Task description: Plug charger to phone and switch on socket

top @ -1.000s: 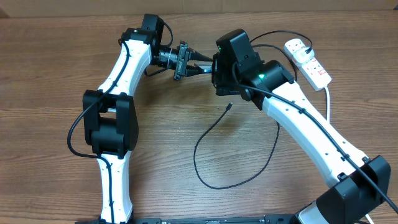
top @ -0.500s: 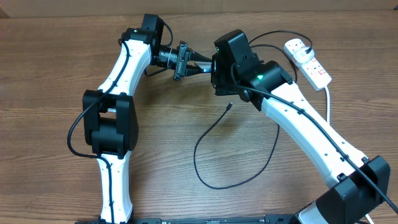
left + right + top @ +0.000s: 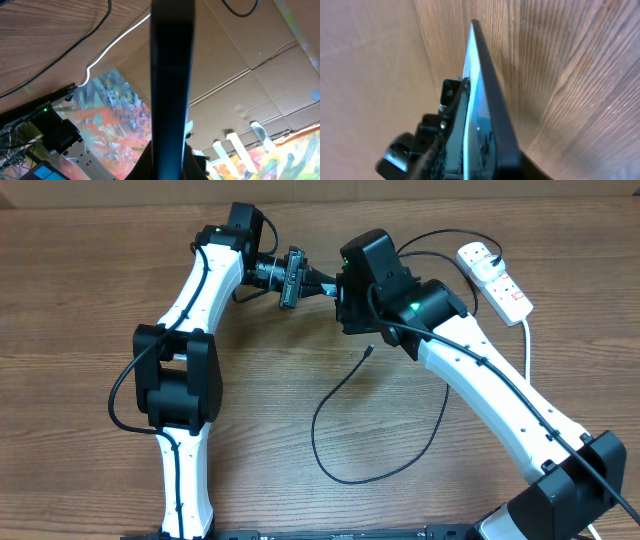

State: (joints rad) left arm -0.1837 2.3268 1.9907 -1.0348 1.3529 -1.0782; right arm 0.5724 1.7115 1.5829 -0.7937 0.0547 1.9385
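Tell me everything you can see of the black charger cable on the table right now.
The charger is a long, thin black cable, rubbery-looking, lying slack on the wooden table. Its small plug tip lies free, gripped by nothing. From there it curves into a wide open loop, passes under the right arm, then arcs behind it to the socket, where it seems plugged in.

White-shelled left arm (image 3: 195, 290) and right arm (image 3: 500, 385), black joints, black cables, green status light (image 3: 412, 306).
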